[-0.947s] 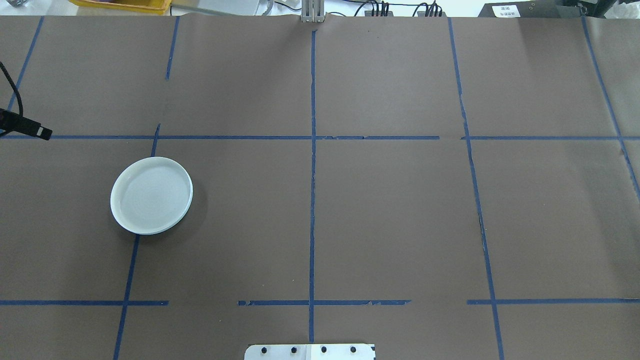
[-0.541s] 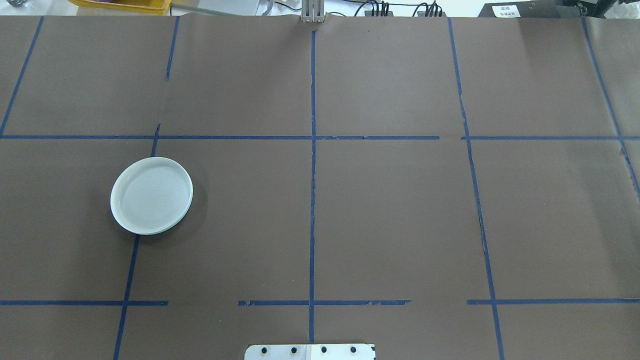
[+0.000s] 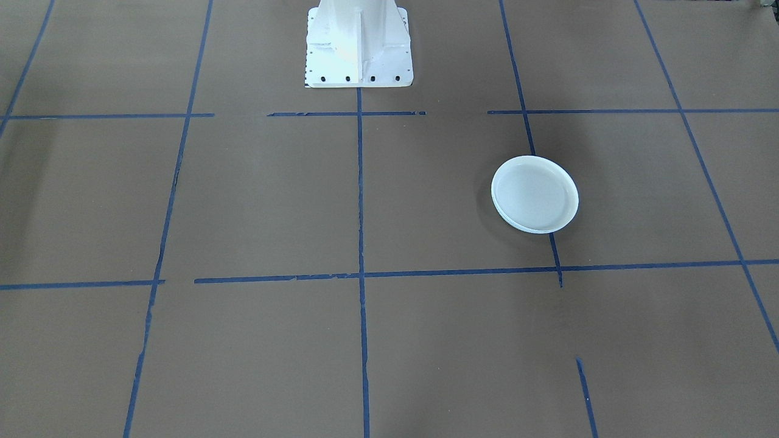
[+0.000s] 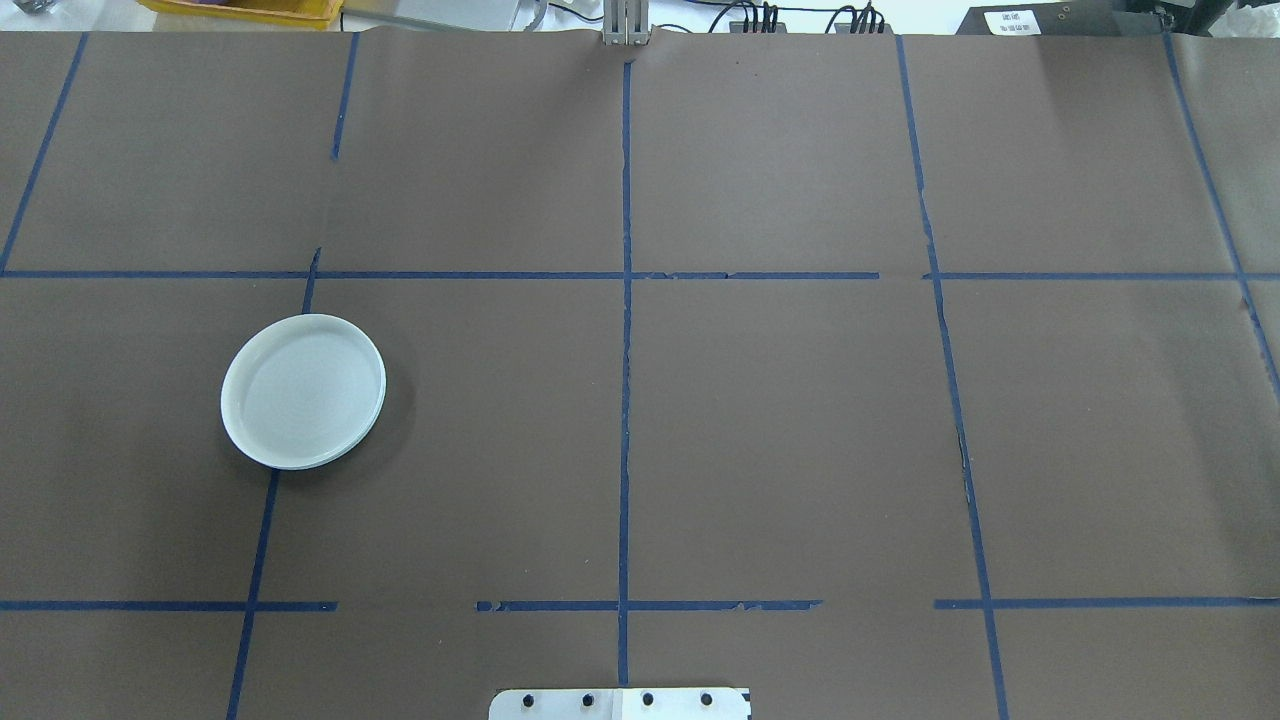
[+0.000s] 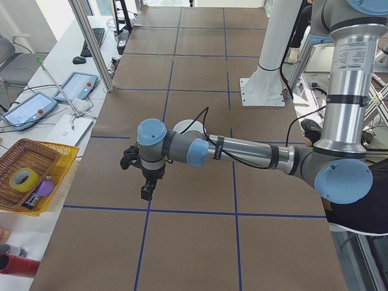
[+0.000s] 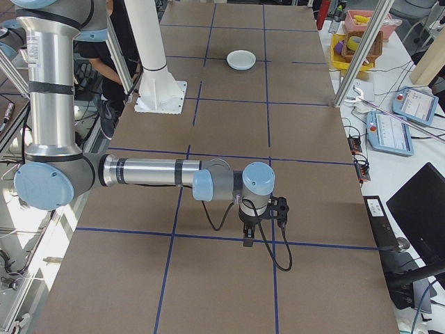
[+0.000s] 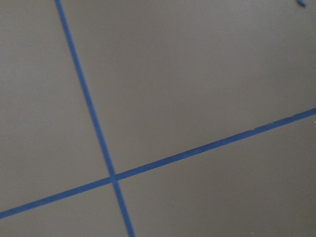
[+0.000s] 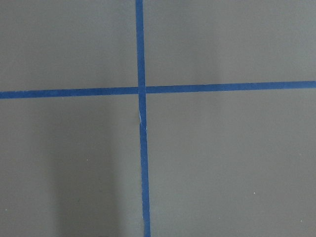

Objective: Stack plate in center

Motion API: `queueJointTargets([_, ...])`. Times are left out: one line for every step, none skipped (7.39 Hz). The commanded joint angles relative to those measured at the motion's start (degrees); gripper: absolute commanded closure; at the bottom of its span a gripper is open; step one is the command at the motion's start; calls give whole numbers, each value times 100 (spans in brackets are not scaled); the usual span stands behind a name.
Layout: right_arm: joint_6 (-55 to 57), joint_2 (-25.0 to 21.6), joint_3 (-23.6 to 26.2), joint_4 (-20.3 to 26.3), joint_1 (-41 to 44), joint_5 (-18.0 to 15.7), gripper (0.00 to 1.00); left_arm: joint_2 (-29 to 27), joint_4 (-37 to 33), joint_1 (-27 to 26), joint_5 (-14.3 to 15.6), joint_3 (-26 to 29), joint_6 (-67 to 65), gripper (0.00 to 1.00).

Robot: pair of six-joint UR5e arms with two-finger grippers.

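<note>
Two end effectors point(image 5: 147, 179) point(image 6: 256, 221), maybe stacked plates point(image 4: 303, 391)

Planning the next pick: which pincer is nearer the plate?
Left. Its pincer hangs just beyond the plate at the table's left end; the right pincer is far across the table.

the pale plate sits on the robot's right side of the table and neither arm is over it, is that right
Not quite. The plate sits on the robot's left side, as the overhead view shows. The rest holds: neither arm is over it.
</note>
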Motion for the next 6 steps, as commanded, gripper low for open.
queueJointTargets([-5,0,0,0,0,4,0,65,231,-152,-258,310,113,0])
queueJointTargets([-5,0,0,0,0,-4,0,57,222,-152,-478,495,96,0])
queueJointTargets([4,0,0,0,0,4,0,65,222,-152,-489,593,96,0])
queueJointTargets([-5,0,0,0,0,4,0,65,222,-152,-480,594,70,0])
queueJointTargets([4,0,0,0,0,4,0,57,222,-152,-471,585,61,0])
queueJointTargets([-5,0,0,0,9,4,0,48,214,-152,-471,576,61,0])
